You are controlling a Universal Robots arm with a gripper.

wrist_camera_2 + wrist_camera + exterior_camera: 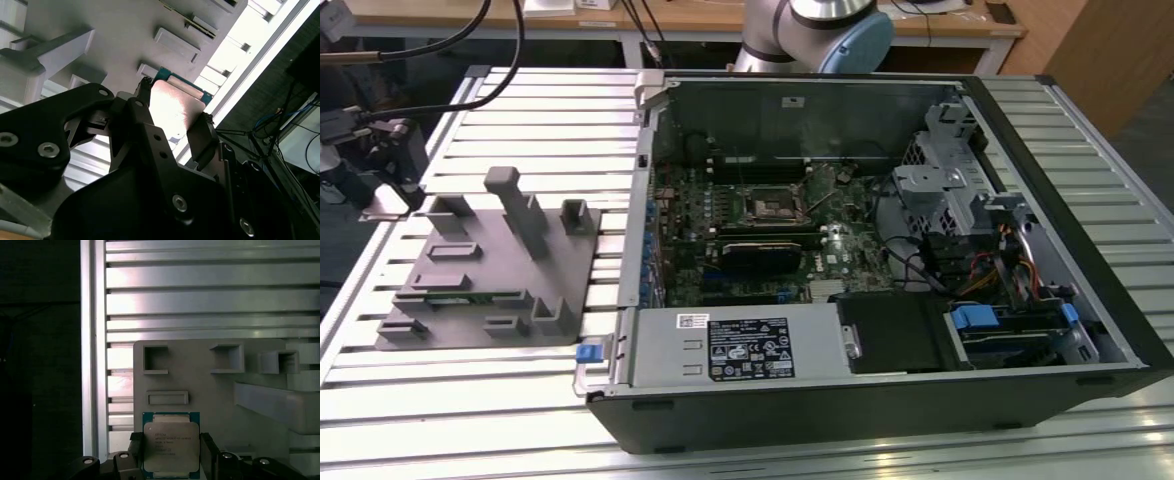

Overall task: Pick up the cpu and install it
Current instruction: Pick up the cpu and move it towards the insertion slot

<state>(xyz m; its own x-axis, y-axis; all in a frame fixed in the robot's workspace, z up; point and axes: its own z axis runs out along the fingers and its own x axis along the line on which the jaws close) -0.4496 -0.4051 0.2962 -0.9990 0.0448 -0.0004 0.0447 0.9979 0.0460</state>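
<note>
The cpu point(171, 442) is held up in the air, near one of the tray's corners, with its silvery top facing up and a thin green border showing round it. It is flanked by the two black fingers point(136, 452) of the gripper point(171, 455), one against each of two opposite sides. No gap is seen between fingers and chip, so the gripper is noted as clenched on the cpu. The cpu is not resting on the tray but is raised well clear of it. In the second wrist view the same grip is seen from a slant: the cpu point(176, 107) is spanned between the fingertips of the gripper point(175, 104), with the tray point(125, 35) and its raised blocks behind. Beyond the tray edge nearest the cpu, the ribbed table point(200, 290) is seen. In the exterior view the tray point(494, 290) is laid on the table point(520, 110), and an open case point(881, 400) is set just beside the tray, on the exterior view's right. The black-framed socket point(771, 205) is seen inside the case, well apart from the tray. The arm point(814, 30) is mounted beyond the case, on the side away from the camera.
</note>
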